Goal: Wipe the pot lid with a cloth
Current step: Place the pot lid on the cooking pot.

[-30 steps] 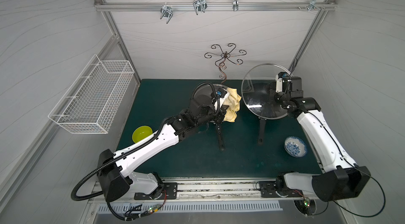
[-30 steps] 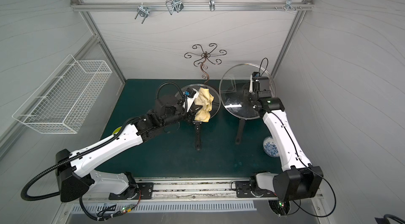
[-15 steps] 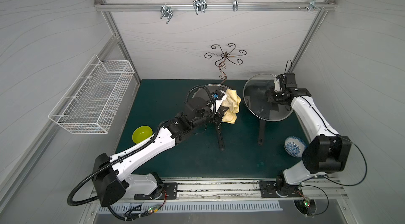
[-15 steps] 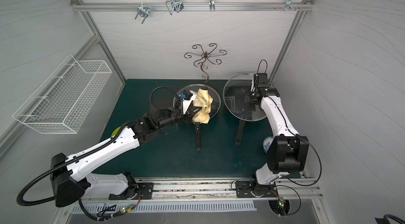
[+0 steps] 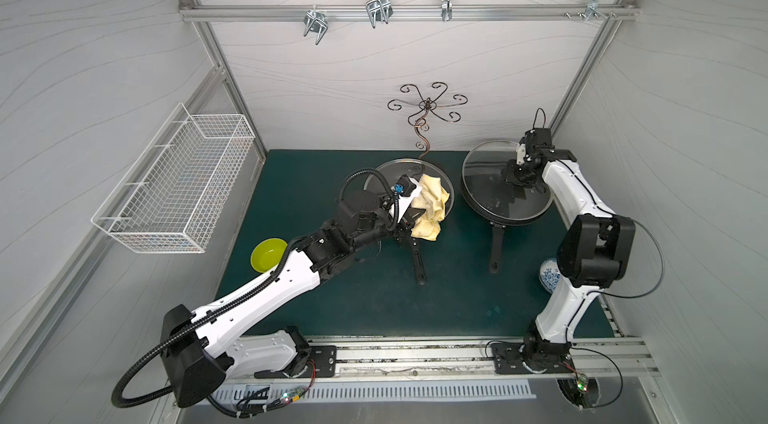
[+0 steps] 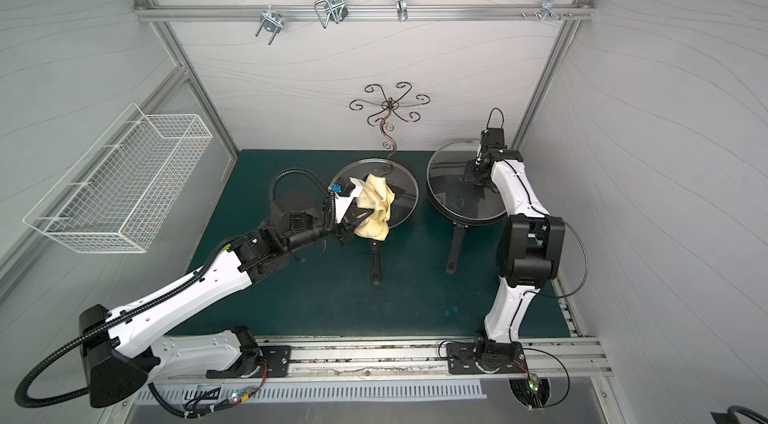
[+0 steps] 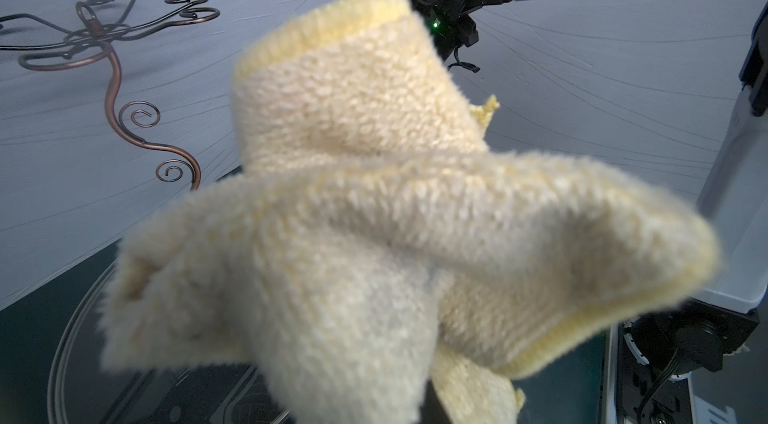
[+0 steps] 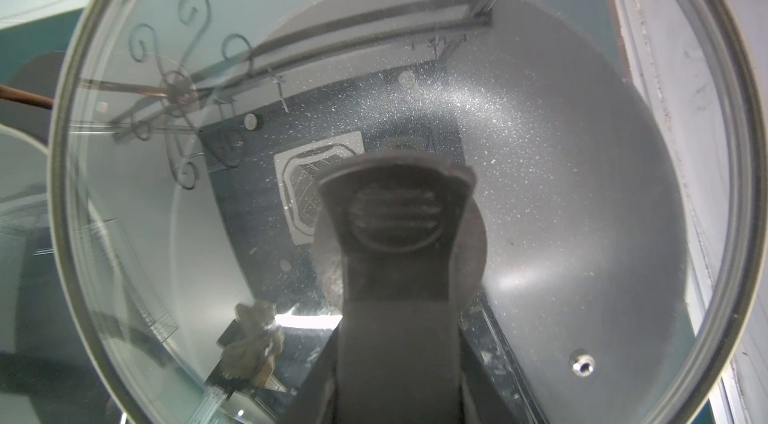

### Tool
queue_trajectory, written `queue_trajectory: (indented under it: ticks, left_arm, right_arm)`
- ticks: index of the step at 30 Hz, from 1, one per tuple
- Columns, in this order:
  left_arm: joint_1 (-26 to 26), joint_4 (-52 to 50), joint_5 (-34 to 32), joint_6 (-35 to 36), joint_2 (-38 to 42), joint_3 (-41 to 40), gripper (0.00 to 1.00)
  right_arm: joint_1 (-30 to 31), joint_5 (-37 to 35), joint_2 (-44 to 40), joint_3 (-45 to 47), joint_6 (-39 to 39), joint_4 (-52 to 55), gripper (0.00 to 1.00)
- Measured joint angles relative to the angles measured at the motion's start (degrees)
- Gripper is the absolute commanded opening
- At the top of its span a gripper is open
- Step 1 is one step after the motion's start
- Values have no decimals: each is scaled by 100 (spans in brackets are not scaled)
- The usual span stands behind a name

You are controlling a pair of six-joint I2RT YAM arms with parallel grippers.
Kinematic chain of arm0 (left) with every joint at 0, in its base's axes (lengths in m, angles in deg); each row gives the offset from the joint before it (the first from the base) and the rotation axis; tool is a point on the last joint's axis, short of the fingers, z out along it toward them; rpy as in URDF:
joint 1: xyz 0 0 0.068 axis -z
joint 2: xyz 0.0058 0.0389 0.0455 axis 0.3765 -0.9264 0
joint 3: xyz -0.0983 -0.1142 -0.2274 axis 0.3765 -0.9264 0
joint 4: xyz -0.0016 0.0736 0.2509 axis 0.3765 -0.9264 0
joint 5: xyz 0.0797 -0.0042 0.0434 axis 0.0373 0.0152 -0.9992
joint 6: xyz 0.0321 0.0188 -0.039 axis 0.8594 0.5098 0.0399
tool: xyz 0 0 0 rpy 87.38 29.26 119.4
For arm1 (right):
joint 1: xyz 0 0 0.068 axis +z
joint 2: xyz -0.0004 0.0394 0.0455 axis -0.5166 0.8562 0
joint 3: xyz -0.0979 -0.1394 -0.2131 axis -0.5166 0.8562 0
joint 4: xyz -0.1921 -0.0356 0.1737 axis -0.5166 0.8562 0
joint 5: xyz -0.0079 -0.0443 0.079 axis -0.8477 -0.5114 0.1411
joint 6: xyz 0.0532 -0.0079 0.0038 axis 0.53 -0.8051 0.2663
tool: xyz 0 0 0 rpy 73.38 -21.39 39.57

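A round glass pot lid (image 5: 484, 187) (image 6: 451, 193) hangs over the right black pan (image 5: 505, 218), held by its black handle (image 8: 395, 210). My right gripper (image 5: 519, 175) (image 6: 476, 177) is shut on that handle. In the right wrist view the pan shows through the glass (image 8: 561, 131). The pale yellow fuzzy cloth (image 5: 430, 206) (image 6: 376, 206) (image 7: 374, 235) hangs bunched from my left gripper (image 5: 409, 218), which is shut on it. It hangs over the left pan, well apart from the held lid. The cloth hides the left fingers in the left wrist view.
The left pan carries a second glass lid (image 5: 386, 177) (image 7: 83, 339), handle (image 5: 417, 266) pointing toward the front. A lime-green bowl (image 5: 268, 253) sits at the left, a blue-patterned bowl (image 5: 548, 278) by the right arm. A copper wire stand (image 5: 424, 110) is at the back, a wire basket (image 5: 174, 189) on the left wall.
The right arm has brought the lid down from a raised position to just over the right pan. The left arm has pulled back slightly, still holding the cloth.
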State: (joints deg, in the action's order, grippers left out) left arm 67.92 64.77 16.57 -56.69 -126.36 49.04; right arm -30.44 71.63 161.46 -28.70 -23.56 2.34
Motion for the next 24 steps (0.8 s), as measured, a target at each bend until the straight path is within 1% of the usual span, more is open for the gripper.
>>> queue_trajectory:
  ticks: [9,24]
  left_arm:
    - [-122,-28,0,22,22,-55,0]
    - [-378,-33,131,42,39,-247,0]
  right_arm:
    - [7,-61,396,-50,-186,61,0]
    - [28,-103,402,-83,-282,157,0]
